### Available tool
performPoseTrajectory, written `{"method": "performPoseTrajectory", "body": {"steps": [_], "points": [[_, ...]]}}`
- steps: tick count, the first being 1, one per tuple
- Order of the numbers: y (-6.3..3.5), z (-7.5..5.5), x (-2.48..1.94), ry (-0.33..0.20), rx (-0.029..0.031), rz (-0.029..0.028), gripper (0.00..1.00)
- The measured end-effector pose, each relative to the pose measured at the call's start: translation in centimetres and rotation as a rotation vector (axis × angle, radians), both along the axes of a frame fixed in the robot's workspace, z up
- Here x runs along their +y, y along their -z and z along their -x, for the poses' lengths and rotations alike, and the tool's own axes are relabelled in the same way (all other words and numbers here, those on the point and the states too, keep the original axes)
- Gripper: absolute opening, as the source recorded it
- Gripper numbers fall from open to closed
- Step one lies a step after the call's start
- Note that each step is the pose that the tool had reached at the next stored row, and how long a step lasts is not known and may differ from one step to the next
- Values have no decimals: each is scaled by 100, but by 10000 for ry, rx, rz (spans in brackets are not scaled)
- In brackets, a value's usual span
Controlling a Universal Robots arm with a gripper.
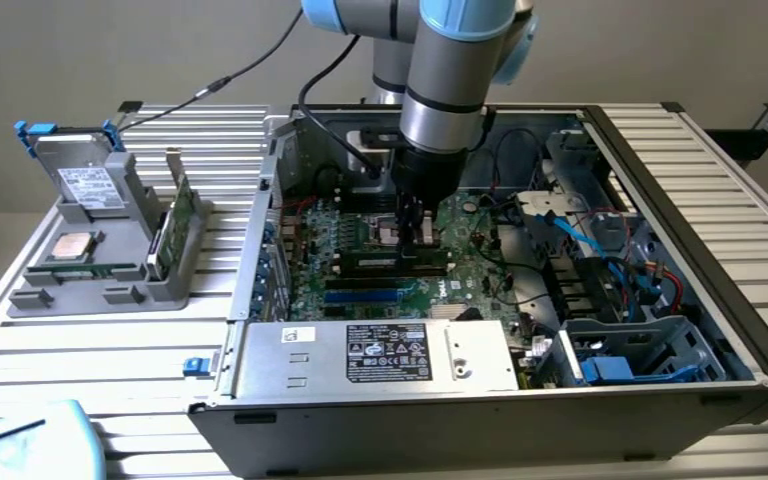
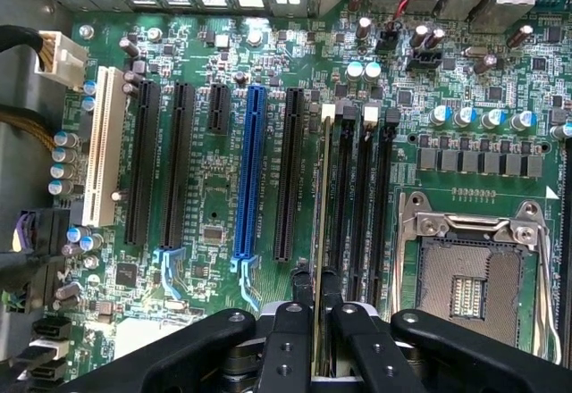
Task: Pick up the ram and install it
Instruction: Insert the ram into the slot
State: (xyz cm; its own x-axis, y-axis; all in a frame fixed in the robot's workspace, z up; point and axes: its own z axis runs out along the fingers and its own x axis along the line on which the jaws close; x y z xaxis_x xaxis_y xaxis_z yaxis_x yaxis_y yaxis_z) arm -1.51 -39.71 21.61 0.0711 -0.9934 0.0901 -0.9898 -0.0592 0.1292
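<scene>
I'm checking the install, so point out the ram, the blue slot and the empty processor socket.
ram (image 2: pixel 320 232): wrist view, its thin top edge.
blue slot (image 2: pixel 250 174): wrist view, middle of its length.
processor socket (image 2: pixel 468 288): wrist view, its open centre.

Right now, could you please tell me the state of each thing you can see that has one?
Ram: held on edge along a black memory slot; whether seated, cannot tell.
Gripper: shut on the ram.
Processor socket: empty.
Blue slot: empty.
Computer case: side open.
</scene>
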Motion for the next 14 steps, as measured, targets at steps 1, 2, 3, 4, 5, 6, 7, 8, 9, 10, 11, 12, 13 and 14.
{"method": "performPoseTrajectory", "body": {"steps": [1,2,3,4,5,6,7,8,9,10,11,12,13,14], "points": [[3,0,0,0,0,0,14],[5,0,0,0,1,1,14],[6,0,0,0,1,3,14],[7,0,0,0,1,3,14],[9,0,0,3,1,3,14],[11,0,0,15,3,-2,14],[12,0,0,39,0,-3,14],[12,0,1,66,0,-1,14],[13,0,0,92,0,0,14],[13,0,1,118,0,-1,14],[14,0,1,139,0,-2,14],[14,0,0,157,1,-2,14],[14,0,0,175,3,0,14],[15,0,0,191,3,-1,14]]}}
